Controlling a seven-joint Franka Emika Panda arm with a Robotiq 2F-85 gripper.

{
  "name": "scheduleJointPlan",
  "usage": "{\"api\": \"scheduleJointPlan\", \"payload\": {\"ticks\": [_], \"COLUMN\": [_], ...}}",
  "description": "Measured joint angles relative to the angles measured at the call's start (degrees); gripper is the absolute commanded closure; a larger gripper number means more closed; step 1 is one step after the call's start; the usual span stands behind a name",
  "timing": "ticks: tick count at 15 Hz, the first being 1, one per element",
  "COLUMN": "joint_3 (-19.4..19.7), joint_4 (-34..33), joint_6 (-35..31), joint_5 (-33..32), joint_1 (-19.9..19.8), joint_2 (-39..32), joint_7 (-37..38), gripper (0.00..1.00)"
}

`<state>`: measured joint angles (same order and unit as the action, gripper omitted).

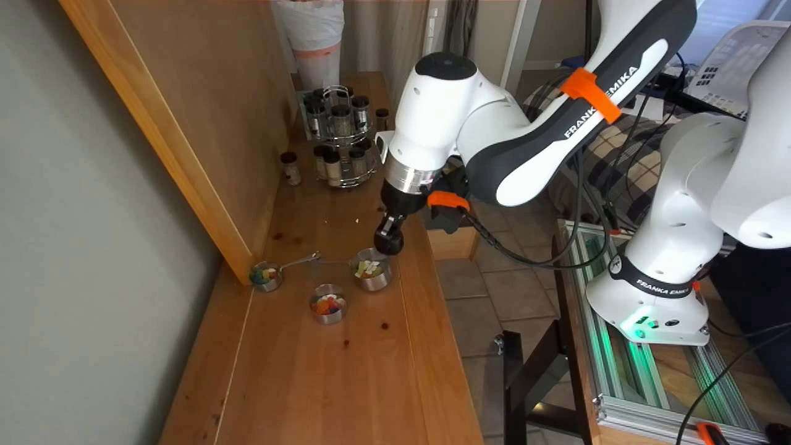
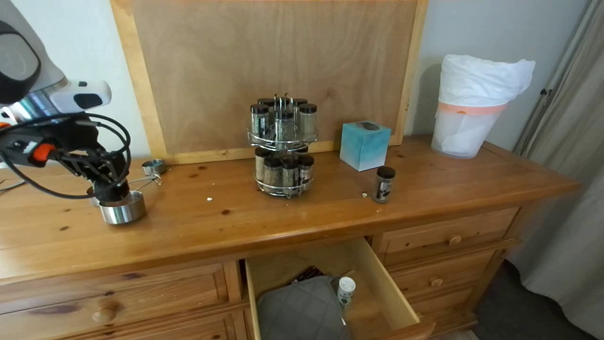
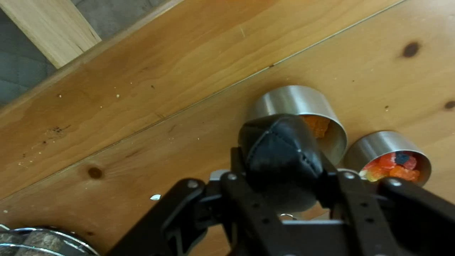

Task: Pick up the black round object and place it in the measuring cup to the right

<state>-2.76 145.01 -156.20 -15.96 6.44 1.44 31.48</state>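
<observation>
Clutching the black ball (image 3: 282, 142), the gripper (image 3: 282, 165) has its jaws clamped either side, prob. so the ball's far end juts free to go in first. Ball looks glossy & leathery w/ stitched seams, its panels a bit angular vs. truly round. It hangs by the larger steel cup (image 1: 376, 284), rightmost of the cups in an exterior view & so prob. the target; in the wrist view it overlaps the cup's wall, but touching or just above, can't tell. That cup stands mouth up on the wooden dresser (image 2: 188, 231), so a release from above should do, tho the candy-like bits (image 3: 317, 124) inside may leave less room. Smaller cup (image 3: 380, 140) w/ red & orange pcs (image 3: 403, 173) is just beside it, prob. grouped for easy reach. Spice rack (image 2: 285, 191) sits well apart, likely outside the drop path.
</observation>
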Motion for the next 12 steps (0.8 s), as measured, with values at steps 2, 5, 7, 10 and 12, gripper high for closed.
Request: {"api": "scheduleJointPlan", "payload": {"ticks": [2,5,7,10,12], "joint_3": [0.00,0.03,0.03,0.02,0.02], "joint_4": [0.47,0.46,0.45,0.41,0.36], "joint_6": [-1.48,-3.14,-3.94,-4.56,-4.72], "joint_5": [-1.58,-3.90,-5.08,-6.57,-7.02], "joint_1": [-0.51,-0.69,-0.62,-0.48,-0.40], "joint_2": [-0.44,-1.45,-2.10,-2.90,-3.39], "joint_7": [1.89,4.80,6.21,7.93,8.69], "gripper": [0.78,0.78,0.78,0.78,0.78]}}
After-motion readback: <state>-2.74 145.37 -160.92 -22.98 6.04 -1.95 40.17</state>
